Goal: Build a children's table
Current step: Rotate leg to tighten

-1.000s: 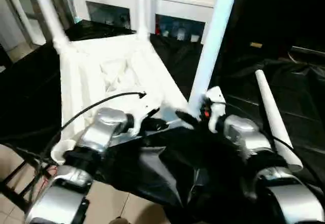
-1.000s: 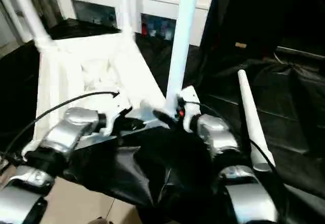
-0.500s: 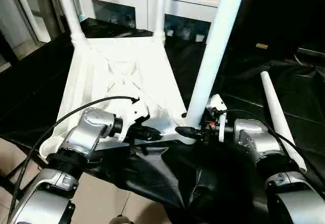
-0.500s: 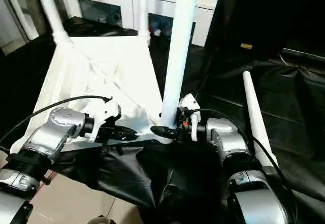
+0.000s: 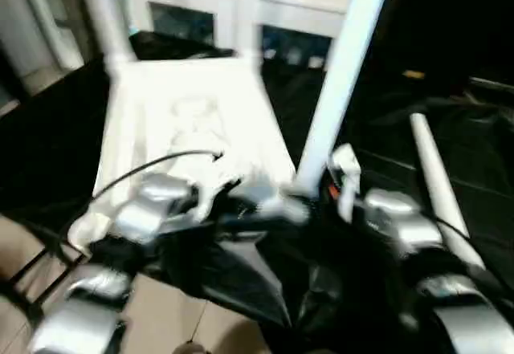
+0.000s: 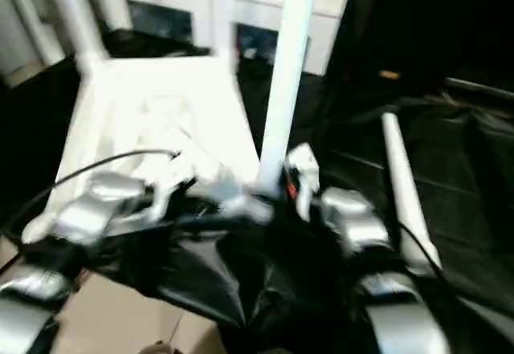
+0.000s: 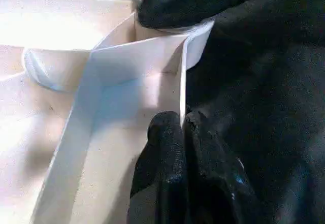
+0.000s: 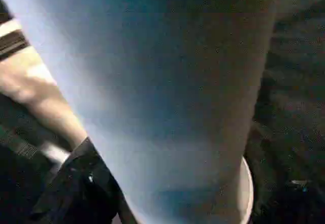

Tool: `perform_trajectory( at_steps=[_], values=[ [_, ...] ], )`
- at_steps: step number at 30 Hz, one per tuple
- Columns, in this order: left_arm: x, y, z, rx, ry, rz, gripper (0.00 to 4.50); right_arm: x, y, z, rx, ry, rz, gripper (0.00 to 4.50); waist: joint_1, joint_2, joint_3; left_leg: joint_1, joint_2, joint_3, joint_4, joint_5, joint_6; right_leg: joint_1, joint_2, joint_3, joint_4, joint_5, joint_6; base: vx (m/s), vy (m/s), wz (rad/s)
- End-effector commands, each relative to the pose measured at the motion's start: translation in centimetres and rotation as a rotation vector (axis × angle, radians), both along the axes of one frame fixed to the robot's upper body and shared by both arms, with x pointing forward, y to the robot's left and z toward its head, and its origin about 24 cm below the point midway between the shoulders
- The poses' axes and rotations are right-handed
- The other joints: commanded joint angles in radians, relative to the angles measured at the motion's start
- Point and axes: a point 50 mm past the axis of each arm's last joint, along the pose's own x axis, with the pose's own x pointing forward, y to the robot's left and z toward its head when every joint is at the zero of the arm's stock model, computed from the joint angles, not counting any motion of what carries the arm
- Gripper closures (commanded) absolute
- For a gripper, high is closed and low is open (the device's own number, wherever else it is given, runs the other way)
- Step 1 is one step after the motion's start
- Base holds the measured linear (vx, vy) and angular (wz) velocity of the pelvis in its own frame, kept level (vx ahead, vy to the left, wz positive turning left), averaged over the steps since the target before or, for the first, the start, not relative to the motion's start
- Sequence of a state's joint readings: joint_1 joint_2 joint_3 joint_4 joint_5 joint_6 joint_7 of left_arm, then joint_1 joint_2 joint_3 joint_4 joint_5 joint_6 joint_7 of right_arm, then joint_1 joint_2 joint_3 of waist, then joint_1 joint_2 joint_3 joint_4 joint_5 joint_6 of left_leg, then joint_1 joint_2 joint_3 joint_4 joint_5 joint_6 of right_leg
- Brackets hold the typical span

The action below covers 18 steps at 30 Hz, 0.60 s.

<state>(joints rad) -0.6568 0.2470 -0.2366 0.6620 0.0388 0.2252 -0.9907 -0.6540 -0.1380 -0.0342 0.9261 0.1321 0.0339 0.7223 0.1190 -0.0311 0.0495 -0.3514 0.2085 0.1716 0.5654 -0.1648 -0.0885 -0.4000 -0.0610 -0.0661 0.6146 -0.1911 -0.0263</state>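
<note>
The white tabletop (image 5: 185,121) lies underside up on a black cloth. An upright white leg (image 5: 341,73) stands in its near right corner socket; two more legs (image 5: 104,17) rise at the far corners. Another leg (image 5: 438,185) lies loose on the cloth to the right. My left gripper (image 7: 182,127) is shut on the thin near rim of the tabletop, close to that corner socket. My right gripper (image 5: 312,203) holds the base of the upright leg (image 8: 167,92); one of its black fingers (image 7: 177,0) lies against the leg just above the socket.
A white cabinet (image 5: 233,5) with glass doors stands behind the table. Black cloth (image 5: 458,105) covers the work surface and hangs over its near edge. Tiled floor (image 5: 161,314) shows below on the left. A black cable (image 5: 144,169) arcs over my left forearm.
My right gripper has narrowed around the base of the upright leg. The left gripper keeps its hold on the rim. The head views have shifted.
</note>
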Motion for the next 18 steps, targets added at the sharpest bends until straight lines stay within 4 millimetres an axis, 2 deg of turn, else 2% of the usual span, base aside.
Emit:
perform_trajectory(
  at_steps=[1, 2, 5, 6, 7, 9, 10, 12, 18],
  values=[
    [1.4, -1.1, 1.7, -0.032, -0.082, 0.092, 4.5, -1.0, 1.1, -2.7, -0.068, 0.128, -0.059, 1.78, -0.004, 0.0, -0.057, 0.006, 0.02, -0.004, -0.063, -0.236, -0.009, 0.046, -0.083, 0.049, -0.089, -0.314, -0.153, 0.0, 0.0, 0.0],
    [1.9, -1.6, 1.9, -0.036, -0.093, 0.143, 4.5, -0.8, 1.6, -3.0, -0.059, 0.157, -0.145, 1.78, -0.006, 0.001, -0.058, 0.005, 0.019, -0.002, -0.061, -0.223, -0.005, 0.045, -0.081, 0.05, -0.088, -0.29, -0.155, 0.0, 0.0, 0.0],
    [2.2, -2.9, 2.1, -0.048, -0.111, 0.187, 4.5, -0.7, 3.0, -3.2, -0.046, 0.179, -0.206, 1.78, -0.007, 0.006, -0.061, 0.004, 0.02, -0.004, -0.061, -0.209, -0.004, 0.049, -0.081, 0.049, -0.082, -0.235, -0.167, 0.0, 0.0, 0.0],
    [2.2, -3.0, 2.1, -0.05, -0.111, 0.187, 4.5, -0.7, 3.1, -3.2, -0.043, 0.177, -0.204, 1.22, -0.008, 0.005, -0.062, 0.004, 0.021, -0.003, -0.061, -0.21, -0.003, 0.048, -0.08, 0.048, -0.081, -0.222, -0.171, 0.0, 0.0, 0.0],
    [2.1, -3.2, 2.1, -0.053, -0.111, 0.184, 4.5, -0.7, 3.4, -3.1, -0.038, 0.174, -0.198, 1.08, -0.007, 0.003, -0.063, 0.002, 0.019, -0.002, -0.058, -0.199, 0.01, 0.052, -0.079, 0.049, -0.077, -0.178, -0.18, 0.0, 0.0, 0.0],
    [1.7, -3.9, 2.0, -0.067, -0.103, 0.147, 4.5, -0.5, 4.1, -2.7, -0.006, 0.168, -0.18, 1.06, -0.007, 0.007, -0.064, 0.0, 0.02, -0.001, -0.059, -0.19, 0.019, 0.053, -0.079, 0.048, -0.075, -0.146, -0.189, 0.0, 0.0, 0.0],
    [1.6, -4.1, 1.9, -0.072, -0.101, 0.125, 4.5, -0.4, 4.3, -2.6, -0.011, 0.157, -0.17, 0.99, -0.01, 0.005, -0.063, -0.001, 0.02, -0.002, -0.059, -0.19, 0.02, 0.055, -0.079, 0.047, -0.075, -0.143, -0.194, 0.0, 0.0, 0.0],
    [1.3, -4.1, 1.8, -0.076, -0.097, 0.09, 4.5, -0.3, 4.3, -2.3, -0.036, 0.131, -0.146, 0.66, -0.011, 0.006, -0.061, 0.001, 0.02, -0.001, -0.06, -0.206, 0.02, 0.053, -0.079, 0.047, -0.078, -0.168, -0.195, 0.0, 0.0, 0.0],
    [0.4, -2.9, 1.5, -0.068, -0.074, -0.028, 4.5, -0.3, 3.1, -1.2, -0.048, 0.035, 0.036, 0.66, -0.018, 0.005, -0.062, -0.003, 0.022, -0.002, -0.059, -0.199, 0.035, 0.058, -0.08, 0.047, -0.075, -0.141, -0.205, 0.0, 0.0, 0.0]
  ],
)
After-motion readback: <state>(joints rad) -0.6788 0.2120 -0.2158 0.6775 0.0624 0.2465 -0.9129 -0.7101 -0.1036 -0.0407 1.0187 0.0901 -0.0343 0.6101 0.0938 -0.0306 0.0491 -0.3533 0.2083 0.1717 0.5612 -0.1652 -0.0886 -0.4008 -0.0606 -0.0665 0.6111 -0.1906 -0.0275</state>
